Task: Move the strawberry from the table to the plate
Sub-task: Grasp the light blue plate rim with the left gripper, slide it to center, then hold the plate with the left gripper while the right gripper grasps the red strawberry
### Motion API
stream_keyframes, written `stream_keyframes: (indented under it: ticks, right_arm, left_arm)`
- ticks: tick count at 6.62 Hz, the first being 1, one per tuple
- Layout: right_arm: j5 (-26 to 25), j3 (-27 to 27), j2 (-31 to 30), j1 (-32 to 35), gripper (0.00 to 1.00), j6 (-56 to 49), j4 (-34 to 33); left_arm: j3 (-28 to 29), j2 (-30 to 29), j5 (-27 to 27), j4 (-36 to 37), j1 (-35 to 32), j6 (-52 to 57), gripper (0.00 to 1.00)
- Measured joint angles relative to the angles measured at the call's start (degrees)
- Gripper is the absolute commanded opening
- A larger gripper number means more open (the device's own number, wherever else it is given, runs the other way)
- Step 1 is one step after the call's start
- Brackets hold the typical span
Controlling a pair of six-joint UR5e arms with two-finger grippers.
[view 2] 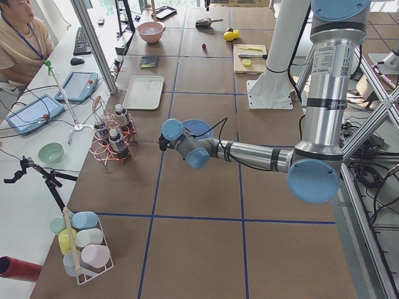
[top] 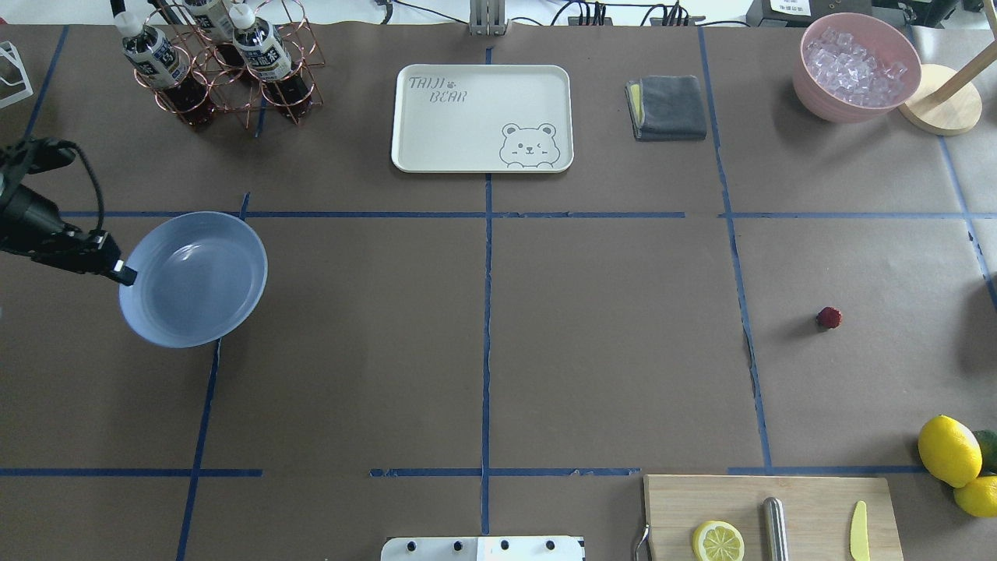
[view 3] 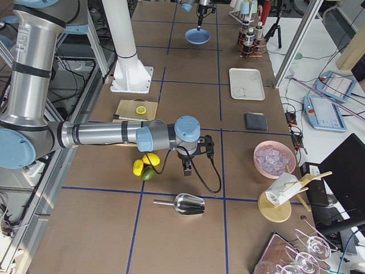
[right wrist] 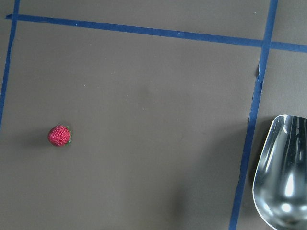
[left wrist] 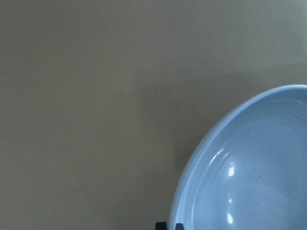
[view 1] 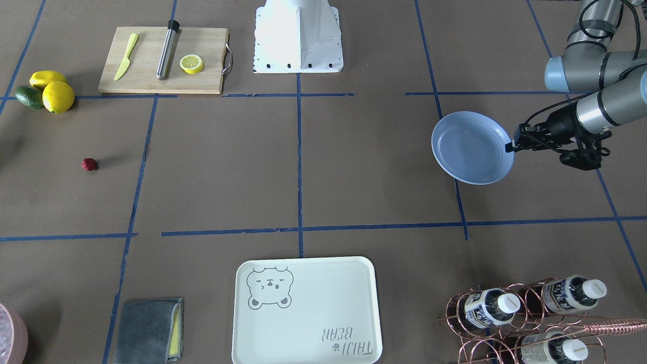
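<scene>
Early days, I reckon: the strawberry (top: pixel 829 317) sits on the table (top: pixel 483 351) near its right edge, the plate (top: pixel 195 280) way over by the left edge. The left gripper (top: pixel 121 271) looks pinched on the plate's rim. The right gripper (view 3: pixel 186 166) hangs near the berry, wide open. Next it needs to centre over the berry, drop, and close gently.

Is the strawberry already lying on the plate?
No, the strawberry lies on the bare table, far from the plate, which is empty.
</scene>
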Motion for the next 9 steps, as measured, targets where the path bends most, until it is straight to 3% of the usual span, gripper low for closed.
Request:
stream_keyframes:
  ticks: [2, 3, 5, 8, 9]
  right_arm:
    - [0.04, -0.01, -0.02, 0.0, 1.0, -0.02, 0.46]
    - [0.04, -0.08, -0.05, 0.0, 1.0, 0.08, 1.21]
    - [0.04, -0.19, -0.16, 0.0, 1.0, 0.16, 1.79]
    - [0.04, -0.33, -0.2, 0.0, 1.0, 0.17, 1.79]
    - [0.04, -0.34, -0.2, -0.03, 1.0, 0.18, 1.81]
  left_arm:
    - [0.2, -11.98, 2.04, -1.51, 9.42, -19.98, 0.0]
    - [0.64, -16.6, 8.23, -1.68, 15.31, -25.91, 0.0]
    - [4.1, -22.84, 18.89, -1.67, 22.51, -31.16, 0.0]
    - [8.23, -26.03, 24.1, -1.64, 25.8, -32.49, 0.02]
    - [8.56, -26.07, 24.31, -1.67, 26.01, -32.45, 0.47]
